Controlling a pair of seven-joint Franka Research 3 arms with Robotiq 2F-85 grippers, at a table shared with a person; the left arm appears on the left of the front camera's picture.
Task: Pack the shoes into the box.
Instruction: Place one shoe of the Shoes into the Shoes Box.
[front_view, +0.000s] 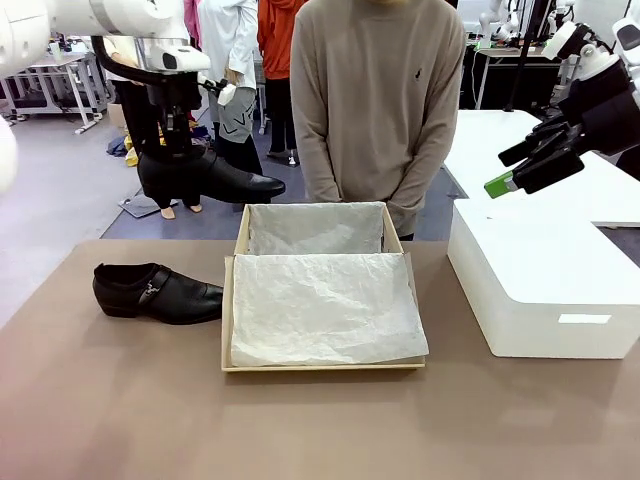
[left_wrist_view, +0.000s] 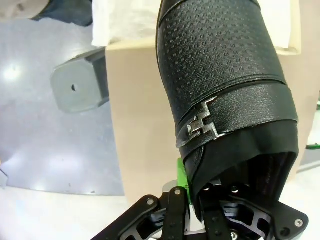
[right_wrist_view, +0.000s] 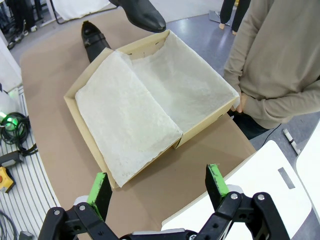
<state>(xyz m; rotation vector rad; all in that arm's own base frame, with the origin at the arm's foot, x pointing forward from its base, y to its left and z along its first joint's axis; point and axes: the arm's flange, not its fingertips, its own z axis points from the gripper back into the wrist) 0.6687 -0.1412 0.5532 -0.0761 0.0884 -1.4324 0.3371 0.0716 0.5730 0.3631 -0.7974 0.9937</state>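
Observation:
One black glossy shoe (front_view: 215, 180) hangs in the air beyond the table's far left edge, toe pointing right toward the box. My left gripper (front_view: 178, 150) is shut on its heel collar; in the left wrist view the shoe (left_wrist_view: 225, 75) with its silver buckle rises from my left gripper (left_wrist_view: 196, 197). The other shoe (front_view: 155, 292) lies on the table left of the box (front_view: 227, 310). The tan box stands open mid-table, lined with white tissue, with nothing in it. My right gripper (front_view: 520, 165) hovers open high at the right; its own view looks down on the box (right_wrist_view: 207, 120) past the right gripper (right_wrist_view: 157, 190).
A bigger white box (front_view: 545, 280) stands at the table's right, under my right gripper. A person in a beige sweater (front_view: 375, 100) stands at the far side just behind the tan box, hands held low in front. Bare brown tabletop (front_view: 300, 430) lies in front.

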